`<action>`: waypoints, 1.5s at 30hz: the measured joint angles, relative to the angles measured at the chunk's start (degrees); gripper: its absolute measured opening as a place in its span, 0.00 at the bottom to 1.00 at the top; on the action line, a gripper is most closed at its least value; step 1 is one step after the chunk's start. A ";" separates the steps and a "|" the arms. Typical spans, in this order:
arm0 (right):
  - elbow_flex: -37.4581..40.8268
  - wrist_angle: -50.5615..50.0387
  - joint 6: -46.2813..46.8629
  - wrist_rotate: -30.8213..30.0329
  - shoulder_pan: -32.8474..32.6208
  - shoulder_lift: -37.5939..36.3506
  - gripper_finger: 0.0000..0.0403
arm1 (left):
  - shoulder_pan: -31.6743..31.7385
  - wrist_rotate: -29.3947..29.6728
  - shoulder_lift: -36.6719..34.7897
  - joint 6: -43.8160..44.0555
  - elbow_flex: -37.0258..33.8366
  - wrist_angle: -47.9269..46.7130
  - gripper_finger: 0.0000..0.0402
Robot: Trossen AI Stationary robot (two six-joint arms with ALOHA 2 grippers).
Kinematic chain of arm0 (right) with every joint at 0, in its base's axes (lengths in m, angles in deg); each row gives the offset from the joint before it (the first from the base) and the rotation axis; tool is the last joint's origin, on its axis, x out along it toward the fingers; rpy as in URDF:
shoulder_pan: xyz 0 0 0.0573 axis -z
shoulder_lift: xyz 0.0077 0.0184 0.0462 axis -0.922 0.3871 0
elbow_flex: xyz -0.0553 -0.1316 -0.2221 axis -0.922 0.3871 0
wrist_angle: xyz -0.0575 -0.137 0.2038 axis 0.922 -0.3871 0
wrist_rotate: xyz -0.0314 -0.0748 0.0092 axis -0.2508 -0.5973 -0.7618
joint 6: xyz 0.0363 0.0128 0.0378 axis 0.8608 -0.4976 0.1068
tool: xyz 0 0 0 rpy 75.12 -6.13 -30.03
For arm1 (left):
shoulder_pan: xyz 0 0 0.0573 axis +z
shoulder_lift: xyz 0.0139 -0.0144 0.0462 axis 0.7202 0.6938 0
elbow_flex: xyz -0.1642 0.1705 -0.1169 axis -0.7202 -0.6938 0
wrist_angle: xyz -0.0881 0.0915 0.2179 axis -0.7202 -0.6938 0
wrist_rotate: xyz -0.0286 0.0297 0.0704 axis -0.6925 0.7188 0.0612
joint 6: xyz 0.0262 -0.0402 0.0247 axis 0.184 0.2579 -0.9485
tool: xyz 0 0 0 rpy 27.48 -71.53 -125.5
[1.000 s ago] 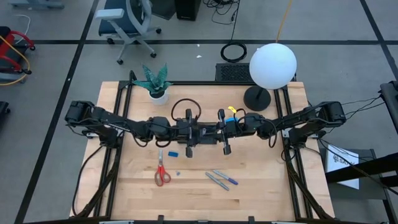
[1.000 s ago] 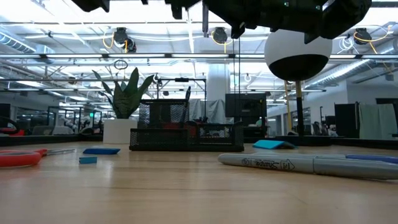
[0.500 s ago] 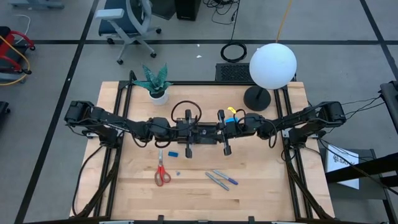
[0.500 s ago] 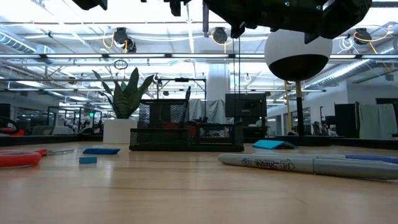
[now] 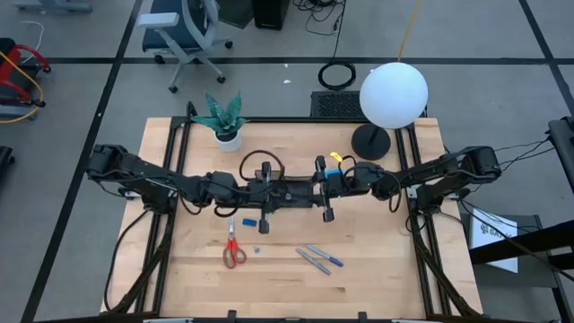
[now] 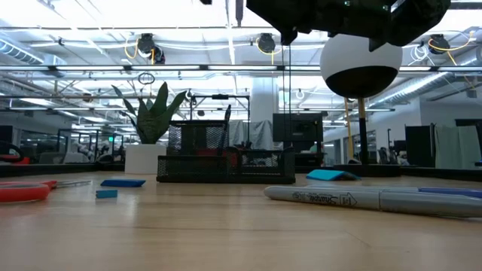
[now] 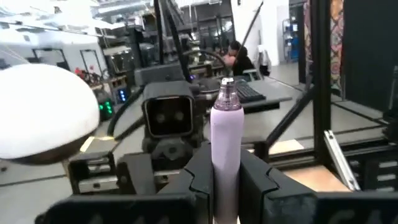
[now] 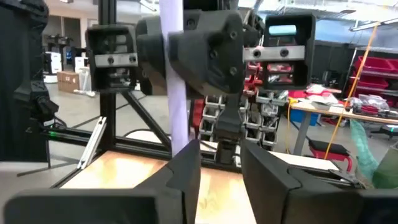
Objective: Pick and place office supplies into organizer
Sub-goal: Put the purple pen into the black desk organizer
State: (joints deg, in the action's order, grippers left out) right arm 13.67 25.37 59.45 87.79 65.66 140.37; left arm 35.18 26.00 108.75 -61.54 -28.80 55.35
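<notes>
Organizer (image 5: 289, 191) mid-surface (image 5: 377, 278), under the two arms meeting over it, left pincer (image 7: 225, 180) and right pincer (image 8: 219, 171) facing each other above. Potted plant (image 5: 224, 118) far left, lamp base (image 5: 369, 142) far right. Near the organizer: small blue eraser and scissors (image 5: 233, 250) left, tiny block (image 5: 256, 249) beside them, pens (image 5: 317, 258) right.

A wooden table (image 5: 377, 269) is seen on a grey floor (image 5: 81, 99). A small potted plant (image 5: 221, 117) is placed near the far edge of the table. A lamp with a round white shade (image 5: 393, 93) and a round black base (image 5: 369, 142) is placed at the far right corner. An office chair (image 5: 184, 31) and a coiled black cable (image 5: 337, 74) are seen on the floor beyond the table.
</notes>
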 joint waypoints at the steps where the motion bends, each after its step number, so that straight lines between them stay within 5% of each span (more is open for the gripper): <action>1: 0.00 -0.50 -0.70 0.03 -0.06 -0.24 0.28 | -0.46 0.70 -1.09 0.19 -0.19 -2.13 0.09; 9: 0.01 -6.30 -17.35 -2.90 -3.23 -2.39 0.32 | -1.84 1.28 -3.80 7.10 -0.14 -4.92 0.09; 20: 0.01 -6.23 -70.38 -33.55 -17.27 -2.28 0.33 | -0.78 1.38 -4.43 17.16 -0.21 -8.64 0.09; 25: 0.00 -5.00 -89.41 -39.66 -20.23 -2.29 0.32 | 1.03 -1.47 -4.45 25.10 -0.21 -7.87 0.09; 36: 0.00 0.73 -131.02 -39.96 -22.36 1.77 0.32 | 2.70 -7.53 -1.23 40.10 -0.21 0.26 0.09; 45: 0.00 5.94 -139.93 -35.18 -22.29 5.60 0.32 | 2.88 -6.61 1.67 42.22 -0.23 0.72 0.09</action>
State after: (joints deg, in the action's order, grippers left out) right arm 13.67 31.31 -80.49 52.61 43.37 145.97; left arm 38.06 19.38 110.42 -19.32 -29.02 56.07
